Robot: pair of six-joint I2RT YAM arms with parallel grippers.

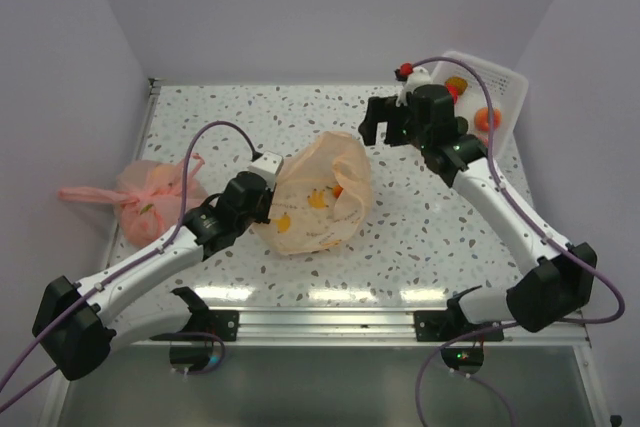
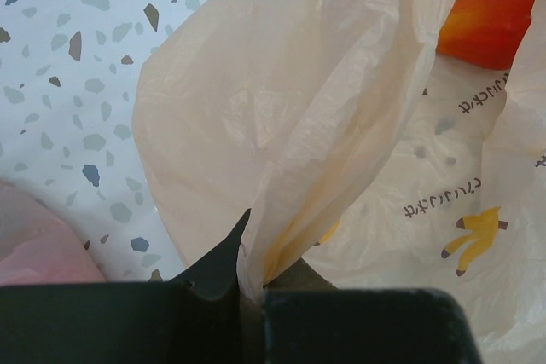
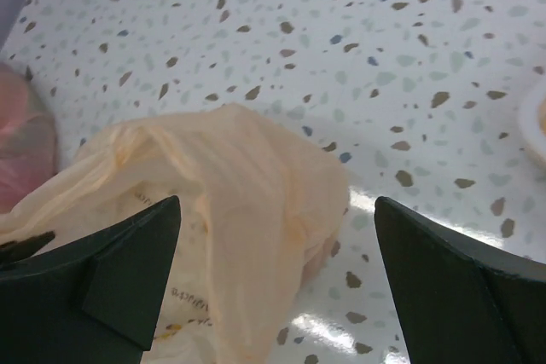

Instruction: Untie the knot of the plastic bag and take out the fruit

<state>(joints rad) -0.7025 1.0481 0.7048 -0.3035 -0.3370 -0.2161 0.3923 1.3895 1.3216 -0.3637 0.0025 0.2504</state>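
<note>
The pale peach plastic bag (image 1: 318,197) lies mid-table, slack, with its mouth gaping. The knot is not in view. My left gripper (image 1: 262,193) sits at the bag's left side and is shut on a fold of its film (image 2: 281,236); the pinch shows in the left wrist view at the gripper (image 2: 252,289). Inside the bag I see an orange-red fruit (image 2: 490,21), which shows from above as a small orange patch (image 1: 338,190). My right gripper (image 1: 384,123) hovers open above the table, behind and to the right of the bag. Nothing is between its fingers (image 3: 128,270), and the bag (image 3: 247,185) lies below them.
A pink tied bag (image 1: 146,193) rests at the table's left edge and also appears at the left of both wrist views (image 2: 34,249) (image 3: 19,138). A white tray (image 1: 512,79) at the back right holds orange and red fruit (image 1: 487,119). Walls close in on the left, back and right.
</note>
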